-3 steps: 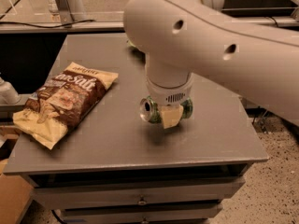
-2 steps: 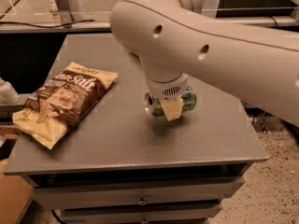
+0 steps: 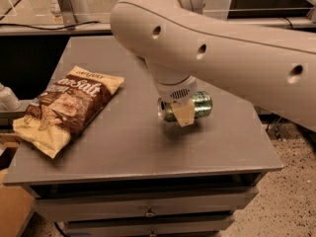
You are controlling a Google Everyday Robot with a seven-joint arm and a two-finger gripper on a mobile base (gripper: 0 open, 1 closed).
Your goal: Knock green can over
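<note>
Camera view, green can: tipped on its side on the table, right of the middle, silver end facing left, green body pointing right. No longer upright, so judged as knocked over already; main work of the task apparently done. Left to do, at a guess: lifting clear without rolling the can toward the right edge.

Hand: down low at the can, tan tip lying across the near side of it, touching or all but touching. Open or closed around it: cannot tell, with the far side hidden behind the wrist and the can itself. Nothing else held.

Further out: brown snack bag lying flat at the left of the table, well apart from the can. Drawers below the front edge.
</note>
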